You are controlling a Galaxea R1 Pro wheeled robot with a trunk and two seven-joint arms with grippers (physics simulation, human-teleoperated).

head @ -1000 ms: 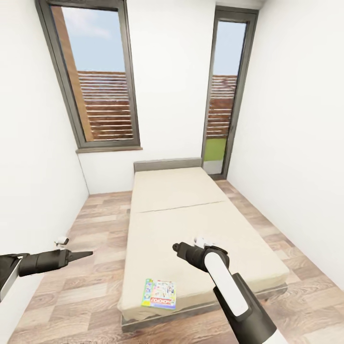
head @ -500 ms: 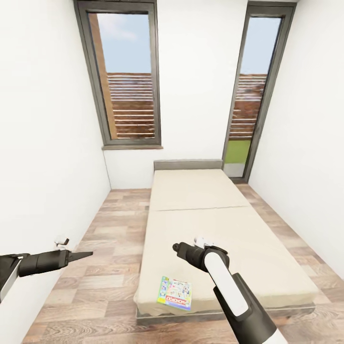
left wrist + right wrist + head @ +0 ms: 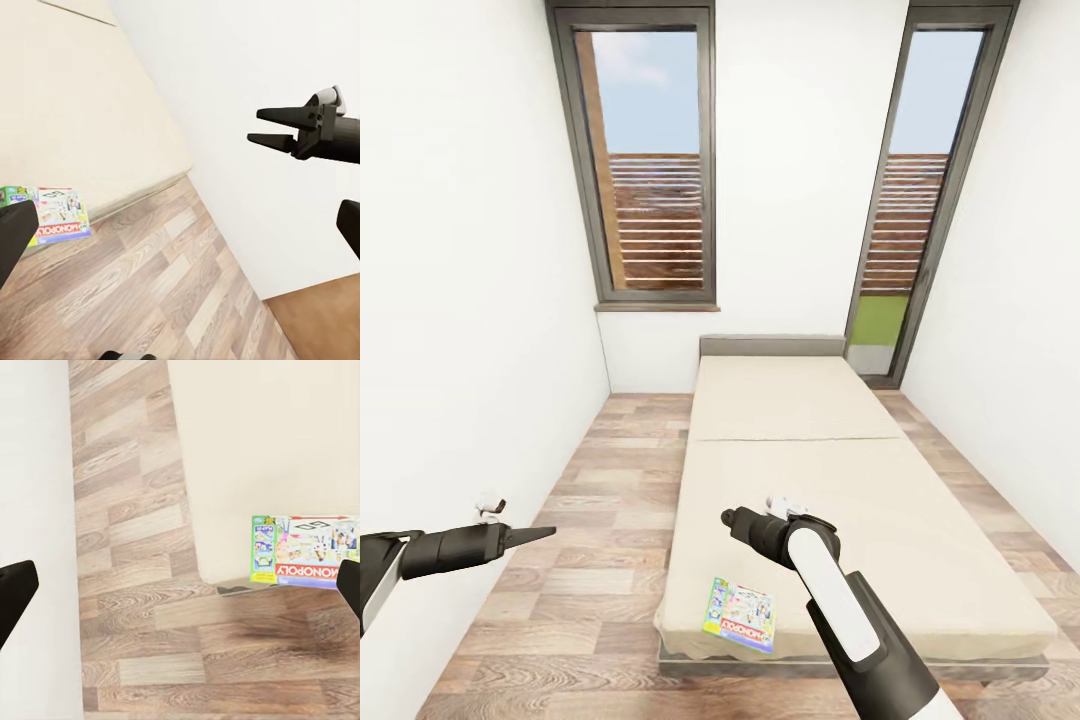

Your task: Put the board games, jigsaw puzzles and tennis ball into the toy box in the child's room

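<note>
White walls stand on both sides of a narrow room with a brown wooden plank floor (image 3: 580,500) and two tall windows with dark grey frames (image 3: 650,160) at the far end. Between them lies the low bed with a plain beige mattress (image 3: 830,470) on a dark frame, with a low grey headboard (image 3: 772,346).

One flat board game box, pale blue-green with a red band (image 3: 741,614), rests on the near corner of the mattress, close to the edge. From the right wrist camera it shows at the bed's edge (image 3: 307,550), with bare floor next to it.

The robot's left gripper (image 3: 530,535) hangs over the floor, well apart from the bed. Its two dark pointed fingers are wide apart, and nothing is between them. The right gripper (image 3: 732,518) hangs above the mattress, near the game but not touching it. From the left wrist camera its fingers (image 3: 264,126) are a little apart, with nothing between them.

This game is not picked up yet, so it has not gone in the toy box. I think the job has a lot left to do. The robot would need to get closer and reach down for the box.
</note>
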